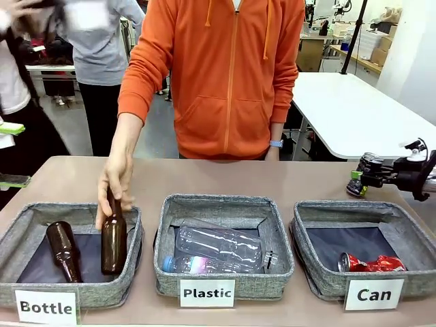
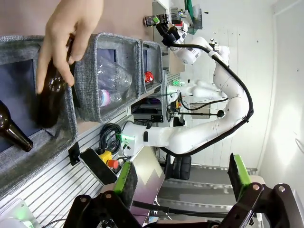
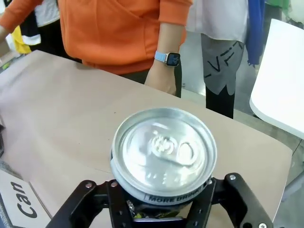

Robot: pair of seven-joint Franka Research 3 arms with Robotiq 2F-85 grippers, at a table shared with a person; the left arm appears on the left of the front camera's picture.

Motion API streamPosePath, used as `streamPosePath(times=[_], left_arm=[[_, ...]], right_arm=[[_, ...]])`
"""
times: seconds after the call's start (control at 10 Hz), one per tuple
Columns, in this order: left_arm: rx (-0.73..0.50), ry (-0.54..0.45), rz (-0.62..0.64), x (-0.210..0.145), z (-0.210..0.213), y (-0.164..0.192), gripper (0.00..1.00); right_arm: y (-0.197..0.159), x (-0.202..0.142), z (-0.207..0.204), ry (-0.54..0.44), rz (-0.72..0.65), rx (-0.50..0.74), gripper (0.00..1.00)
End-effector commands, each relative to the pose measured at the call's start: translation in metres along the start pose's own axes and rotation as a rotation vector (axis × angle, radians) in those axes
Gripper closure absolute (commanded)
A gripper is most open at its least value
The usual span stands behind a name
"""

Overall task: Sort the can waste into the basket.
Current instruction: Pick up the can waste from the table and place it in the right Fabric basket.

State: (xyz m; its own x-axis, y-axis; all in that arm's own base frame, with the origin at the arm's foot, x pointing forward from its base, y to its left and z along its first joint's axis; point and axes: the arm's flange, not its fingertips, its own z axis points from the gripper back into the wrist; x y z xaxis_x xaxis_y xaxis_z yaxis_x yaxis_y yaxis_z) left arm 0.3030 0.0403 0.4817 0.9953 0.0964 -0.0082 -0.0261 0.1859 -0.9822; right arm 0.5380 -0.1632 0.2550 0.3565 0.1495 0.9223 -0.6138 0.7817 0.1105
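Note:
My right gripper (image 3: 161, 205) is shut on a dark can with a silver top (image 3: 164, 149). From the front, this right gripper (image 1: 359, 182) hangs above the table just behind the back right corner of the grey "Can" basket (image 1: 354, 208), with the can (image 1: 355, 185) held roughly upright. A crushed red can (image 1: 371, 263) lies inside that basket. My left gripper (image 2: 183, 183) is open with nothing between its green pads, off the table's left end. The red can (image 2: 148, 76) and the Can basket (image 2: 153, 50) also appear far off in the left wrist view.
A person in an orange hoodie (image 1: 225, 75) stands across the table, one hand (image 1: 116, 184) lowering a brown bottle (image 1: 114, 242) into the "Bottle" basket (image 1: 75, 211) beside another brown bottle (image 1: 63, 251). The "Plastic" basket (image 1: 218, 204) holds clear bottles. The other hand (image 3: 161, 78) rests by the far edge.

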Motion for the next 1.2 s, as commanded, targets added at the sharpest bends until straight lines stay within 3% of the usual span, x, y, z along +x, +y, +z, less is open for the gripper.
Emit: streamPosePath(times=[0.0,0.3,0.5,0.6,0.8,0.9,1.1], left_arm=[[0.003,0.012,0.003,-0.004,0.001,-0.001,0.0],[0.003,0.012,0.003,-0.004,0.001,-0.001,0.0],[0.003,0.012,0.003,-0.004,0.001,-0.001,0.0],[0.003,0.012,0.003,-0.004,0.001,-0.001,0.0],[0.003,0.012,0.003,-0.004,0.001,-0.001,0.0],[0.0,0.0,0.0,0.0,0.0,0.0,0.0],[0.096,0.064,0.023,-0.037,0.066,-0.006,0.0]], right_arm=[[-0.003,0.0,-0.008,-0.023,-0.002,-0.006,1.0],[0.005,0.012,0.003,-0.029,0.034,0.018,1.0],[0.028,0.062,0.035,-0.012,0.139,0.032,1.0],[0.049,0.088,0.049,0.036,0.158,0.122,1.0],[0.104,0.124,0.08,0.284,0.234,0.272,1.0],[0.129,0.131,0.093,0.349,0.265,0.325,1.0],[0.164,0.125,0.102,0.499,0.279,0.493,1.0]])
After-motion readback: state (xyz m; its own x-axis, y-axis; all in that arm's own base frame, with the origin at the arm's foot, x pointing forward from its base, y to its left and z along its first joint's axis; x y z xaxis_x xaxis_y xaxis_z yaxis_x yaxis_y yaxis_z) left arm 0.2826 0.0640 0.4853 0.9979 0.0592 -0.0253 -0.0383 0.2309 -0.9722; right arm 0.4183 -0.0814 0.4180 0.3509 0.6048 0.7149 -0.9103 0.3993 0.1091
